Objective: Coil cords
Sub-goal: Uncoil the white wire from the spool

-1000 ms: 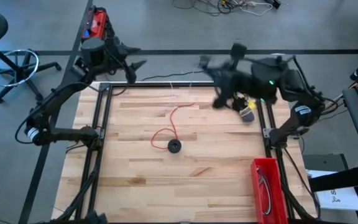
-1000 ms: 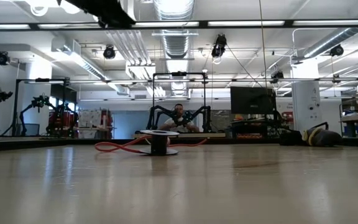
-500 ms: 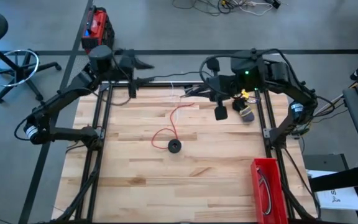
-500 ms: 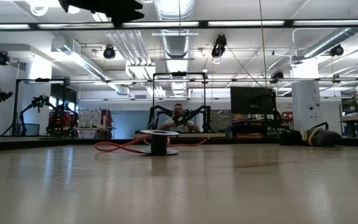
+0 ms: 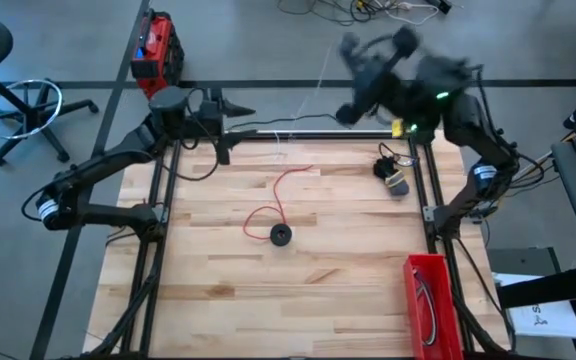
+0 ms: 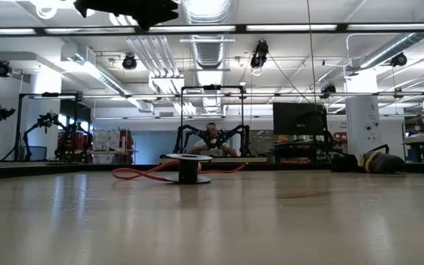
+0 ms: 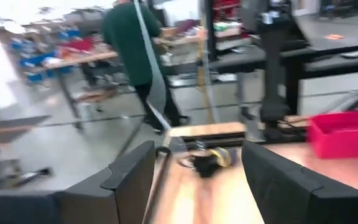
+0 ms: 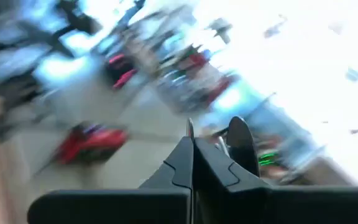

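Observation:
A thin white cord point(image 5: 318, 85) rises from the table's far edge point(image 5: 280, 150) to my right gripper point(image 5: 346, 48), which is raised high beyond that edge and shut point(image 8: 191, 146). A red cord point(image 5: 276, 195) lies in a loose loop mid-table, ending at a small black spool point(image 5: 281, 234); the spool point(image 6: 188, 168) stands upright. A black cord coil point(image 5: 393, 176) with a yellow tie lies at the far right. My left gripper point(image 5: 240, 108) hovers open over the far left corner, nothing between its fingers point(image 7: 194, 155). My right gripper is shut on the white cord; a thin pale strand point(image 8: 189, 127) sticks out between the closed fingertips. The cord hangs below the raised gripper, its lower end point(image 5: 280, 150) on the table's far edge. Blur hides which part of the cord is pinched.
A red bin point(image 5: 430, 300) holding a cord stands at the near right edge. Black frame rails run along the table's left, far and right sides. A person in green point(image 7: 132, 43) stands beyond the table. A red tool point(image 5: 155, 45) lies on the floor behind the left arm.
My right gripper dipped to the white cord at the table's far edge, then rose fast and swung beyond that edge, drawing the cord up with it. My left gripper edged toward the table's right. The red cord and the spool stayed put.

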